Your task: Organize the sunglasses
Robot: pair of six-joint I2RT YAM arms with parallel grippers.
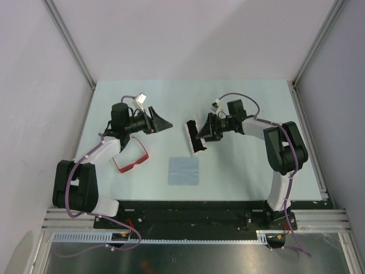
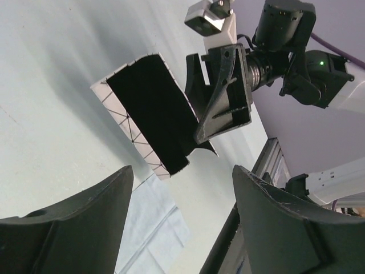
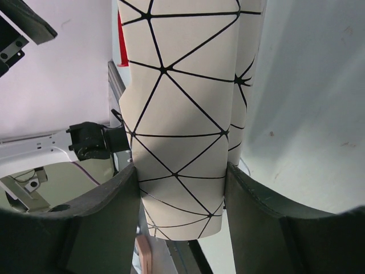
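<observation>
The red sunglasses point(image 1: 130, 160) lie on the table at the left, below my left gripper point(image 1: 163, 123), which is open and empty and points toward the case. My right gripper point(image 1: 201, 132) is shut on the white oblong case point(image 1: 193, 138) with its black line pattern, holding it open with the dark inside facing left. The left wrist view shows the case's black interior point(image 2: 151, 114) and the right gripper point(image 2: 219, 105) gripping it. In the right wrist view the case point(image 3: 182, 108) fills the space between the fingers, and a sliver of red point(image 3: 120, 28) shows at its left edge.
A flat light-blue cloth point(image 1: 184, 170) lies near the front middle of the table; it also shows in the left wrist view point(image 2: 151, 237). Metal frame posts stand at the back corners, and a black rail point(image 1: 188, 208) runs along the near edge.
</observation>
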